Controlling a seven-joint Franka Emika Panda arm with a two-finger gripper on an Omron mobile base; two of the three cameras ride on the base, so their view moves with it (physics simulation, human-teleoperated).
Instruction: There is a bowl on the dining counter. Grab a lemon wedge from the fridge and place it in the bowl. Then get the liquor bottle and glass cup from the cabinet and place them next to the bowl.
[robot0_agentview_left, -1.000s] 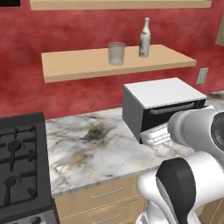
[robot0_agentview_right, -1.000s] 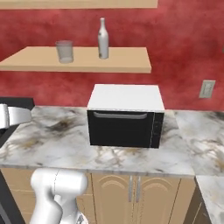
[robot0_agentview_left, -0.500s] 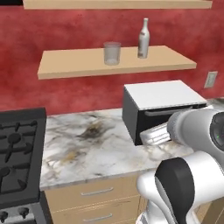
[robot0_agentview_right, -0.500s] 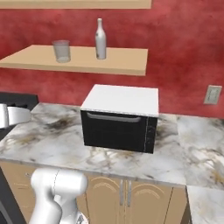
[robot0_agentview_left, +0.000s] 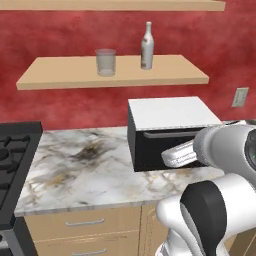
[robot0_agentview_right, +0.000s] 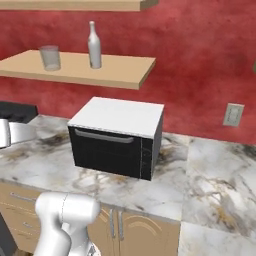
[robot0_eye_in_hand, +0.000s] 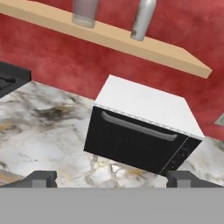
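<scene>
Left base view: the veined marble counter (robot0_agentview_left: 85, 170) carries a boxy black microwave (robot0_agentview_left: 170, 132) with a flat white top. Above, the plain light-wood cabinet (robot0_agentview_left: 115, 72) board holds the slim, narrow-necked pale liquor bottle (robot0_agentview_left: 147, 46) and the clear straight-sided glass cup (robot0_agentview_left: 105, 62), apart. The pincer (robot0_eye_in_hand: 111, 178) is spread wide, grasping nothing.

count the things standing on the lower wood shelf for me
2: a glass cup toward the shelf's left part, and a liquor bottle to its right, above the black microwave. The shelf's far left end is cut off in some views.
</scene>
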